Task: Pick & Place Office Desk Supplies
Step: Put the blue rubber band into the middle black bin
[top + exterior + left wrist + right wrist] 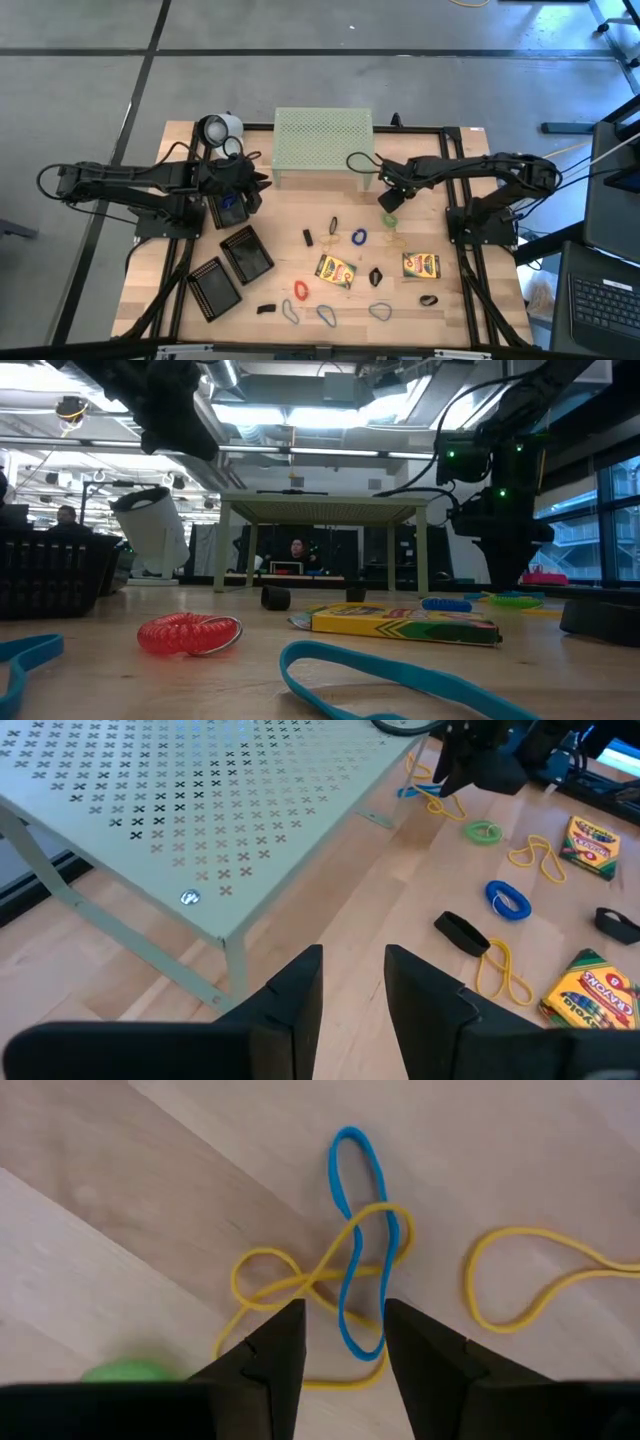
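The office desk supplies lie loose on the wooden table: two crayon boxes (336,269) (421,265), coiled and flat rubber bands, and black looped straps (308,238). My right gripper (345,1342) points down, open, next to the stand's right leg. Its fingers stand on either side of the near end of a thin blue band (338,1190) tangled with a yellow band (262,1258) flat on the wood. My left gripper (352,982) is open and empty, raised above a black mesh tray (230,208) at the left.
The pale-green perforated stand (323,138) fills the far middle. Two more black mesh trays (246,253) (214,288) lie at the near left. A green coil (130,1370) and another yellow band (470,1280) lie close to my right gripper. A white cup-like object (218,128) sits far left.
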{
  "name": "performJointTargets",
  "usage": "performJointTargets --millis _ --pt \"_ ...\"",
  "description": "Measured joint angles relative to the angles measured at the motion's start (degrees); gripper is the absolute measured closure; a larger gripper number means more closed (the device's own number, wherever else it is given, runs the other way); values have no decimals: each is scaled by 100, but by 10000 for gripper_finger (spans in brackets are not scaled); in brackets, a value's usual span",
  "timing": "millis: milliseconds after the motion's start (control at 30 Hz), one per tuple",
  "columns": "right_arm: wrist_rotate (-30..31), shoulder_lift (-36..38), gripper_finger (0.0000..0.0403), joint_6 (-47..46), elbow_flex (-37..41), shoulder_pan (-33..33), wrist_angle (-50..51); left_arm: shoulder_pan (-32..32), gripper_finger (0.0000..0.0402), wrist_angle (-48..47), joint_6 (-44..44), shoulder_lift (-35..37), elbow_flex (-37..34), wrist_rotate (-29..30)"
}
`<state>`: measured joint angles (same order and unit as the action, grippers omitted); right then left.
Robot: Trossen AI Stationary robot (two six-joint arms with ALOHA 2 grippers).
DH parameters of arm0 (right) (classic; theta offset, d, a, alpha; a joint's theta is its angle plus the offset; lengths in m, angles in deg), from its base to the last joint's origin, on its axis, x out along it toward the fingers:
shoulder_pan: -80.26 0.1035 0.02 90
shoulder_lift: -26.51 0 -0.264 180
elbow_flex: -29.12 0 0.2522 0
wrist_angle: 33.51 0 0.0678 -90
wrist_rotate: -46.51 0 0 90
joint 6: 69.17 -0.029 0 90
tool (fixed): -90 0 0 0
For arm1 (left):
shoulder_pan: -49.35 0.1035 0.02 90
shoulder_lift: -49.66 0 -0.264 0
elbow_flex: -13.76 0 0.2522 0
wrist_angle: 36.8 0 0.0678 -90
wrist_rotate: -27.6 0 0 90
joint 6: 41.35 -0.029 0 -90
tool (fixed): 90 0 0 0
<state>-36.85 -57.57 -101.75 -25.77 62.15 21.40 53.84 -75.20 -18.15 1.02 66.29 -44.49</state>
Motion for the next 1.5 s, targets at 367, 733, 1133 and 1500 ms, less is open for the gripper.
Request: performJointTargets --millis 367,733,1133,1500 --pt "183 -113 298 -2 0 0 0 0 298 0 0 0 0 2" --pt "195 -113 312 -138 0 0 0 0 298 0 0 0 0 2" --pt "195 -115 302 -121 174 -4 -469 0 298 -2 -86 0 0 2" --pt "450 -113 285 -86 269 -7 -548 0 298 0 -251 0 0 4"
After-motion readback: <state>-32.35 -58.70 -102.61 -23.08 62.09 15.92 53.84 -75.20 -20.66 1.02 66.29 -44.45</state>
